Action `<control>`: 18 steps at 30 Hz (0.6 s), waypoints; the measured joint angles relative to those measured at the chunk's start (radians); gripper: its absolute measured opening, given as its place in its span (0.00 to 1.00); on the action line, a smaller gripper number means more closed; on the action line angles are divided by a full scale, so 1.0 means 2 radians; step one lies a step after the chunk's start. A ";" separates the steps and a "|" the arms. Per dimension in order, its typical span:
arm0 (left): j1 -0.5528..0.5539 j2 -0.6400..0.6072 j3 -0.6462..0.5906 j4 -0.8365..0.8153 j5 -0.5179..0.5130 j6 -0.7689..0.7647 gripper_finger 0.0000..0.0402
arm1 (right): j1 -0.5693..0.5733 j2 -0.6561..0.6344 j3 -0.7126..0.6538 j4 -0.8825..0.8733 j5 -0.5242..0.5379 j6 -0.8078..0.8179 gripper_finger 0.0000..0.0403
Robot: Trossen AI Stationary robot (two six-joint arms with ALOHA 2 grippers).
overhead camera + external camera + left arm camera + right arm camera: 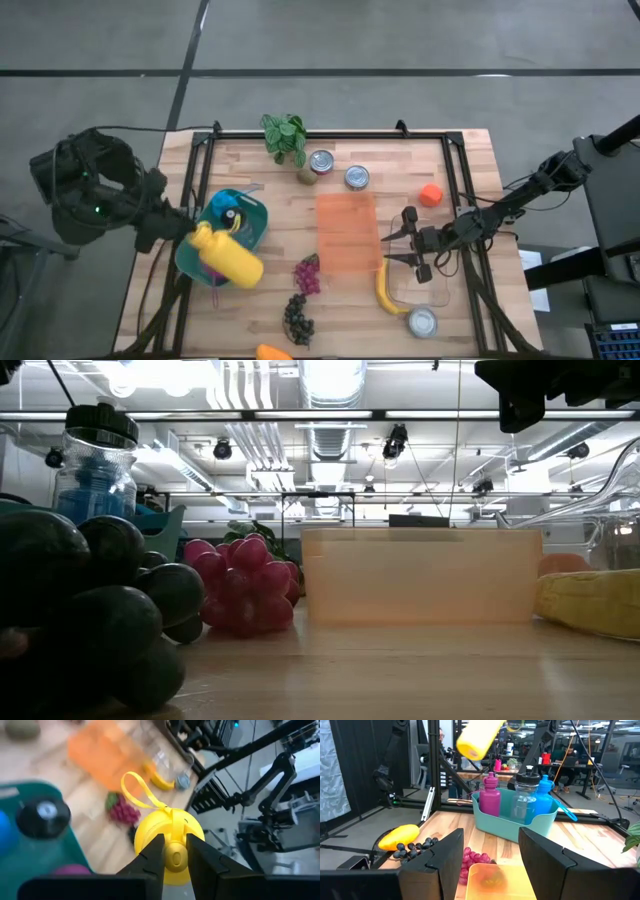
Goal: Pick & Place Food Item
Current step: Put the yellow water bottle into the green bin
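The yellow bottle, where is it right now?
The yellow bottle is held by the left gripper on the table's left side in the high view, lifted over the near edge of the teal bin, left of the red grapes.

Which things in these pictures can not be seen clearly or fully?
- Orange item: high view, cut off by the bottom edge; its kind is unclear.
- Left claw: shut on the yellow bottle by its cap; in the high view the bottle hides it.
- Banana: low view, cut off by the right edge.
- Dark grapes: low view, blurred and partly cut off at the left edge.
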 joint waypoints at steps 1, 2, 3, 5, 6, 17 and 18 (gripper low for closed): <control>0.011 -0.002 0.001 0.001 0.000 0.017 0.17 | 0.000 0.000 0.000 0.000 0.000 0.000 0.47; 0.020 -0.005 0.001 0.000 0.000 0.034 0.17 | 0.000 0.000 0.000 0.000 0.000 0.000 0.47; 0.028 -0.008 0.001 0.000 0.000 0.053 0.17 | 0.000 0.000 0.000 0.000 0.000 0.000 0.47; 0.041 -0.012 0.001 0.000 -0.002 0.090 0.17 | 0.000 0.000 0.000 0.000 0.000 0.000 0.47; 0.048 -0.014 0.001 0.000 -0.006 0.107 0.17 | 0.000 0.000 0.000 0.000 0.000 0.000 0.47; 0.087 -0.035 0.001 0.000 -0.053 0.209 0.17 | 0.000 0.000 0.000 0.000 0.000 0.000 0.47; 0.088 -0.036 0.000 0.000 -0.047 0.205 0.17 | 0.000 0.000 0.000 0.000 0.000 0.000 0.47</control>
